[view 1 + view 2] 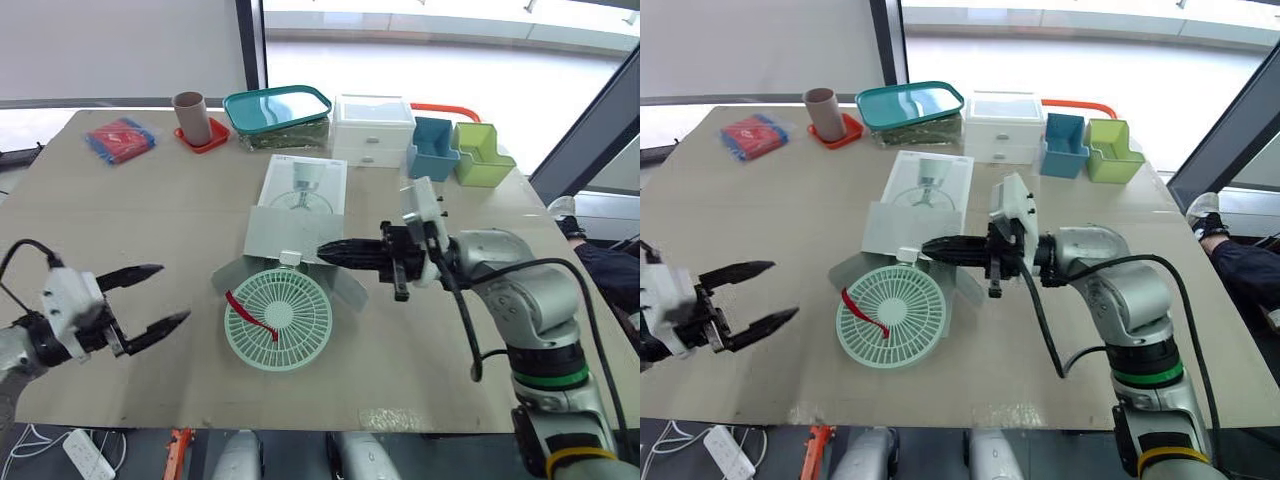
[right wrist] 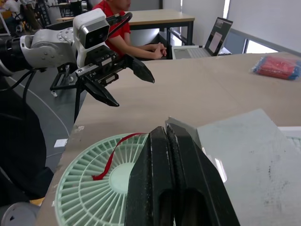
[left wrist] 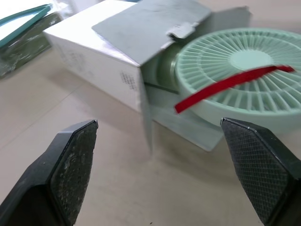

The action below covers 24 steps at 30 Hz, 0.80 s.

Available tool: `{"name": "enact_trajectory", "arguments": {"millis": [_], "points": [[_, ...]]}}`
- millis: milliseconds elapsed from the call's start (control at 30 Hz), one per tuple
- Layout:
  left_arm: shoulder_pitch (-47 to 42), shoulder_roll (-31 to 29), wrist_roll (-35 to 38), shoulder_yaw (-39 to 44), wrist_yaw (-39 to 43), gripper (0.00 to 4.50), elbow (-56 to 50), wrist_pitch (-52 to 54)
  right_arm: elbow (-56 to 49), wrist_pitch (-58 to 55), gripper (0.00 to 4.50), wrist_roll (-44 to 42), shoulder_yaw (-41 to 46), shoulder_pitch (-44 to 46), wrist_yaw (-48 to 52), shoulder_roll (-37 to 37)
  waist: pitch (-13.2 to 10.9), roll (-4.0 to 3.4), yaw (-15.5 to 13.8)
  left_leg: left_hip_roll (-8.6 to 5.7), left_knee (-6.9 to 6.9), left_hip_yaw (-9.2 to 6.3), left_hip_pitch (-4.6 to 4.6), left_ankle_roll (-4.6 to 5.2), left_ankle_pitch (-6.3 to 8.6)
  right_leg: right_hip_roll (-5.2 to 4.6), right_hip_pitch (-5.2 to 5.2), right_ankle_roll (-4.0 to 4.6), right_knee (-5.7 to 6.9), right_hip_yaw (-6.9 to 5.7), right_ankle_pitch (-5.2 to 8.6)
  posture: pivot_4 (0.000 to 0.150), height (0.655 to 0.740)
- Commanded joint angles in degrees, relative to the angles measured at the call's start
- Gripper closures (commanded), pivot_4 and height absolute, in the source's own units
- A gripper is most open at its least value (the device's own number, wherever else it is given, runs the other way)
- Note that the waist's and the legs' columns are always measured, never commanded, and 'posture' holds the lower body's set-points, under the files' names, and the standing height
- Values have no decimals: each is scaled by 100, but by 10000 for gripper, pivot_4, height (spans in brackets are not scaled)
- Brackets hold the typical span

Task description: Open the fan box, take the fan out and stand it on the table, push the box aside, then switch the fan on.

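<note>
The rear of the fan (image 1: 278, 320) is hidden inside the fan box (image 1: 300, 190). The small print on the box side is too blurred to read. My right gripper (image 1: 324, 250) covers a part of the box.

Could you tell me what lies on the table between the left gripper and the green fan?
Nothing: in the left eye view, bare table separates the left gripper from the fan.

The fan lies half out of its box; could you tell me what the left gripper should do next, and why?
Probably move the open left gripper to the fan and grip its rim: it lies flat, partly inside the box, and the right gripper is shut.
</note>
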State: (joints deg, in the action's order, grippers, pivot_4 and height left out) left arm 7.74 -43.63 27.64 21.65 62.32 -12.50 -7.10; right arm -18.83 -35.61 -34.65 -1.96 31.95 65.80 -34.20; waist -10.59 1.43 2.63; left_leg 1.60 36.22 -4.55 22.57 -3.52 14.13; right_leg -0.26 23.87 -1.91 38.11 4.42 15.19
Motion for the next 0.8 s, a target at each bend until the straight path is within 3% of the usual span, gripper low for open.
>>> {"name": "enact_trajectory", "arguments": {"millis": [33,300,400,600,800], "points": [[-320,-26,-789,-207,405,533,606,-1798,-377,316,45000,15,-23,-284,386,-366,-1,0,-2,2,5,-3,1,0,0,4,-1,1,1,-2,-1,1500,7400],[-822,-276,-1452,-783,939,533,2281,-5150,-259,508,45000,179,-127,-572,365,-580,0,2,9,6,17,14,-5,0,0,2,-3,2,5,3,-11,1500,7400],[-1241,-238,-1744,-982,641,533,2765,-6128,-245,587,45000,246,-175,-664,351,-604,0,2,-1,4,20,13,-3,2,1,-1,-3,-1,6,3,-10,1500,7400],[-1953,121,-2314,-1301,-261,533,3317,-6863,-189,653,45000,398,-263,-687,276,-602,0,2,-4,-1,32,7,-7,5,3,-2,-17,-21,5,3,-22,1500,7400],[-2071,145,-3058,-1682,-836,533,3744,-7392,-214,640,45000,415,-291,-663,217,-563,0,2,13,3,33,2,-14,6,3,5,-20,-17,9,0,-37,1500,7400]]}}
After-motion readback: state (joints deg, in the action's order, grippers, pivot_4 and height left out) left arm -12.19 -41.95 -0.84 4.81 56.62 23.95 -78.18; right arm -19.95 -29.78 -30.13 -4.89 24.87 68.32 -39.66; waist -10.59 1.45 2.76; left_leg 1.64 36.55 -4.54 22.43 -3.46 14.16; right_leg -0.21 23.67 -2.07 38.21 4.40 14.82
